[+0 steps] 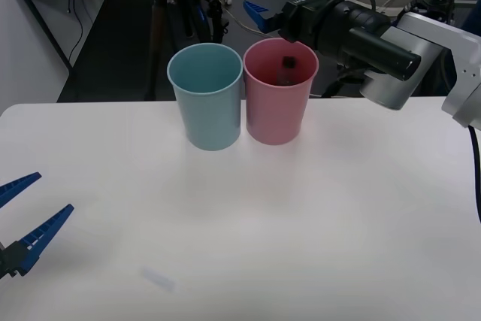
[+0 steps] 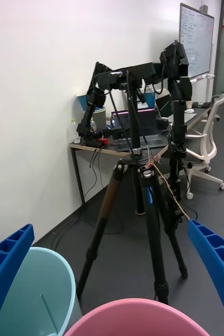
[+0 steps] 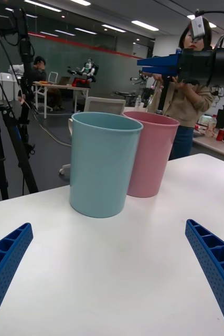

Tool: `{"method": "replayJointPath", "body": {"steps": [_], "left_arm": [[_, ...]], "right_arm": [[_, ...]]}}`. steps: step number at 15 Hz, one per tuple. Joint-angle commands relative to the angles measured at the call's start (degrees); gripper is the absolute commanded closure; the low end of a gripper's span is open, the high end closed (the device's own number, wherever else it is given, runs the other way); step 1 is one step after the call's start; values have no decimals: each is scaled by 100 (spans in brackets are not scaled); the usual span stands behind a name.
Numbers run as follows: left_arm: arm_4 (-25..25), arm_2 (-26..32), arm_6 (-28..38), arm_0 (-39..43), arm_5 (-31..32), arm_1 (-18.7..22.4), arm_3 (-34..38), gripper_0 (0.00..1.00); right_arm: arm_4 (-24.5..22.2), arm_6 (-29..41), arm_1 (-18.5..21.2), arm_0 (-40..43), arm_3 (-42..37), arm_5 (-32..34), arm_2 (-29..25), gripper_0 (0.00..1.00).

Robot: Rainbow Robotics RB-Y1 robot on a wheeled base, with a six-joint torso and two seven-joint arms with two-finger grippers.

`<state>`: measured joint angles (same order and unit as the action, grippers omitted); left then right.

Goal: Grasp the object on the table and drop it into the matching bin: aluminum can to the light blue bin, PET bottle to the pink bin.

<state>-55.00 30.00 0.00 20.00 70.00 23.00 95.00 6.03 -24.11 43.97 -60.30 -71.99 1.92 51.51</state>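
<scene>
Table [image 1: 316,208]; bottle [image 1: 287,69] half-hidden inside pink bin [image 1: 276,114].

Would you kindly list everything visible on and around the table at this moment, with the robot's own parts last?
PET bottle: one, clear with a dark cap, inside the pink bin, partly visible.
Pink bin: one, pink, upright at the table's far edge, on the light blue bin's right and close against it.
Light blue bin: one, light blue, upright at the table's far edge.
Table: one, white, in front of the robot.
Tripod: one, black, on the floor behind the bins.
Right gripper: one, blue fingers, open, raised above the back of the pink bin.
Left gripper: one, blue fingers, open, raised well above the table's near left side.
</scene>
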Motion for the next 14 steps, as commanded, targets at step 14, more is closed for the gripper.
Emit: {"method": "replayJointPath", "body": {"steps": [14], "left_arm": [[0,0,0,0,0,0,0,0]], "right_arm": [[74,-595,1254,1592,-1880,670,-976,0]]}}
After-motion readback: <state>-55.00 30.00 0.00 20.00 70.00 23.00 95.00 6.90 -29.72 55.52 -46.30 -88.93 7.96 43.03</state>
